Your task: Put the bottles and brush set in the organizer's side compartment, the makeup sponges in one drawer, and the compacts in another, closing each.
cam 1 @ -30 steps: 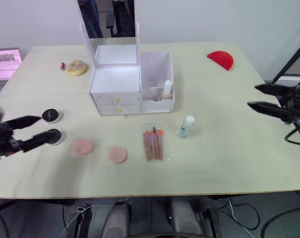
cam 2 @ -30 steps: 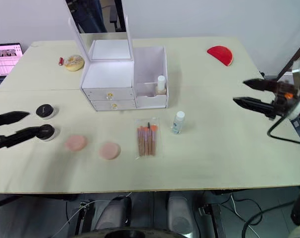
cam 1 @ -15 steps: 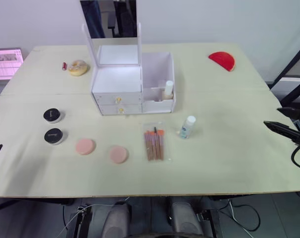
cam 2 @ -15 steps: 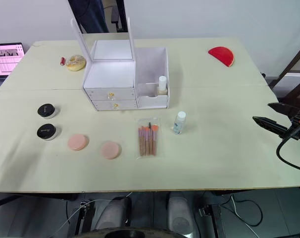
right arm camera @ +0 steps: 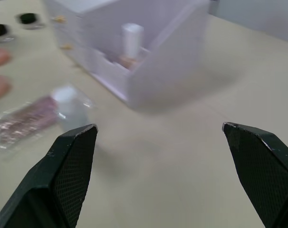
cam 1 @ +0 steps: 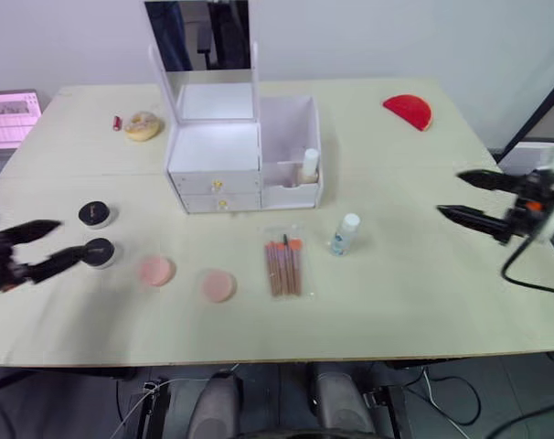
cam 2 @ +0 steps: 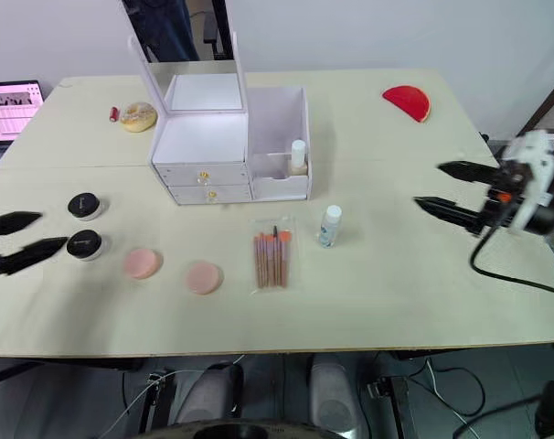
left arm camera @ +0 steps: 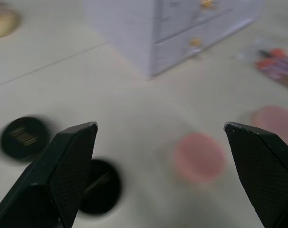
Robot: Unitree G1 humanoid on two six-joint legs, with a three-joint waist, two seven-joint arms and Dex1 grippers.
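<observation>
Fingers spread wide and empty, the right gripper (cam 2: 446,189) hangs above the table's right side, well apart from the small clear bottle (cam 2: 329,225) standing upright just in front of the white organizer (cam 2: 229,146). The left gripper (cam 2: 14,240) is likewise open and holds nothing, low over the left edge, near the two black compacts (cam 2: 83,225). Risk lies mostly with that upright bottle: it looks narrow and light, so a sideways approach could tip it and send it rolling toward the brush set (cam 2: 274,255) or off the table (cam 2: 396,293). The brush set lies flat in a clear sleeve, which probably gives the fingers little edge to catch. One taller bottle (cam 2: 298,155) with a white cap already stands in the organizer's side compartment; crowding it while placing the second could knock it over. Two pink makeup sponges (cam 2: 172,270) rest flat between the compacts and the brushes. Both drawers, with their small gold knobs, appear shut.
</observation>
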